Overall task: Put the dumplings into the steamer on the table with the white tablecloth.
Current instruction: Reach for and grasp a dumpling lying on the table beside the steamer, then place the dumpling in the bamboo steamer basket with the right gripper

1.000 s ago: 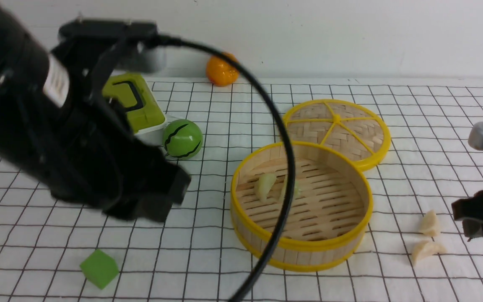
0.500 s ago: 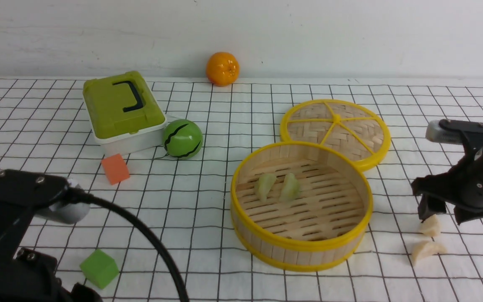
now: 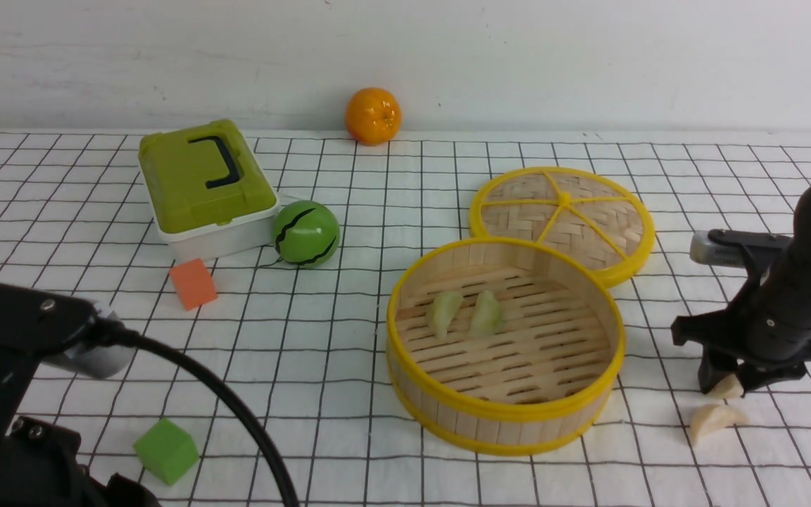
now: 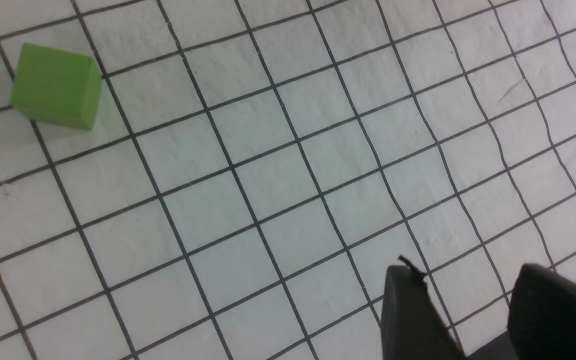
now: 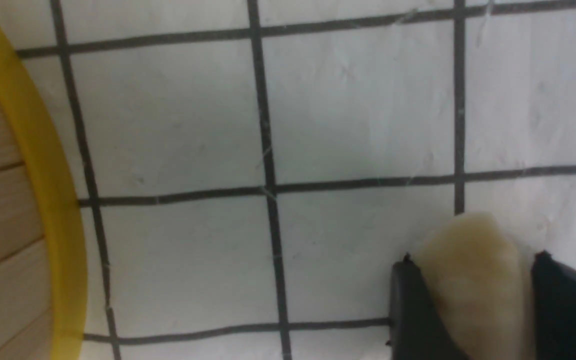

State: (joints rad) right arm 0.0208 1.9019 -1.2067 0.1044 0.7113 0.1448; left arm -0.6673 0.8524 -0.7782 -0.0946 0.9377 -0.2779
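Observation:
The steamer (image 3: 504,412) stands mid-right on the white tablecloth (image 3: 349,338), with two pale green dumplings (image 3: 445,312) (image 3: 486,313) on its slatted floor. To its right, my right gripper (image 3: 728,380) points down at the table and is shut on a cream dumpling (image 3: 728,387) that rests on the cloth. In the right wrist view the two fingers press that cream dumpling (image 5: 468,290) from both sides, and the steamer's yellow rim (image 5: 43,175) is close by. A second cream dumpling (image 3: 715,420) lies just in front. My left gripper (image 4: 468,280) is open above bare cloth.
The flat woven lid (image 3: 564,215) lies behind the steamer. A green lidded box (image 3: 201,179), a green ball (image 3: 305,233) and an orange cube (image 3: 193,283) sit at the left, an orange (image 3: 373,115) by the wall. A green cube (image 3: 166,449) lies near my left arm (image 3: 18,394).
My left arm pulled back from the middle to the near left corner. My right gripper came in from the right edge, dropped over the cream dumpling and closed on it.

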